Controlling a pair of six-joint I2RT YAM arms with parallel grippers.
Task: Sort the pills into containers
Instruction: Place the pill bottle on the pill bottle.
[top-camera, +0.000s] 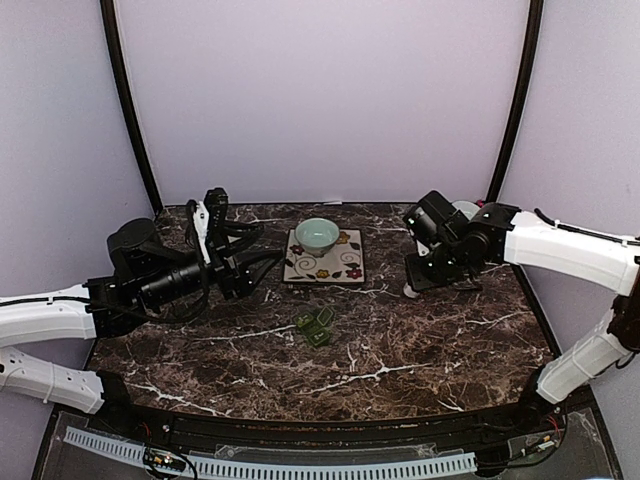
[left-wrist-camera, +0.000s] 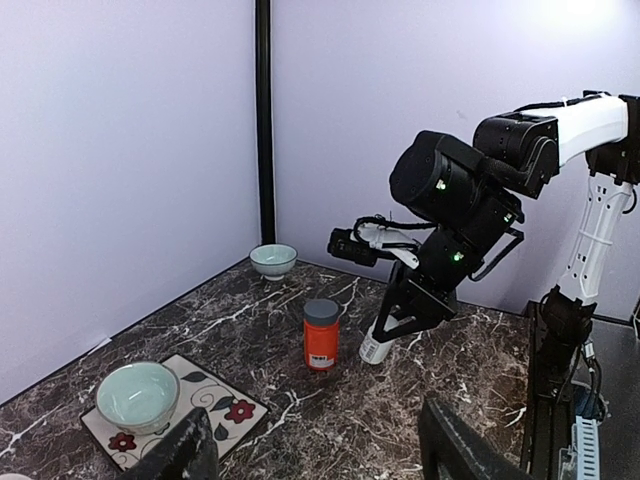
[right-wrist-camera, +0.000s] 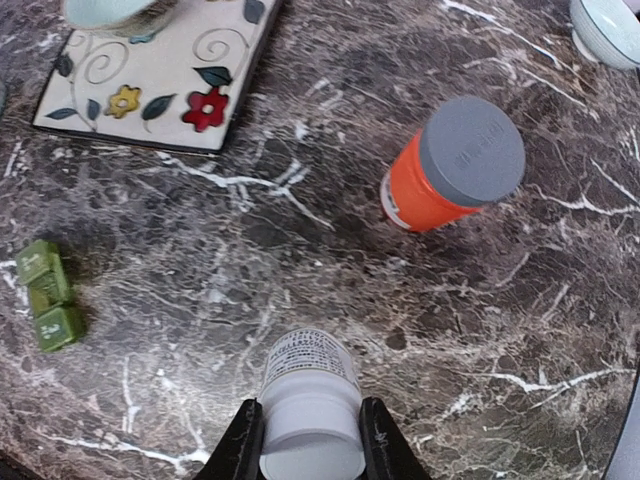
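Observation:
The containers, a small dark green three-compartment pill box, lie with the middle lid open mid-table, also at the left of the right wrist view. No pills show. My right gripper is shut on the cap end of a white labelled bottle, which is tilted with its base down well above the tabletop. An orange bottle with a grey cap stands upright just beside it. My left gripper is open and empty on the left side, well above the table, facing the right arm.
A pale green bowl sits on a floral tile at the back centre. A second pale bowl stands in the far right corner behind the right arm. Purple walls close in the back and sides.

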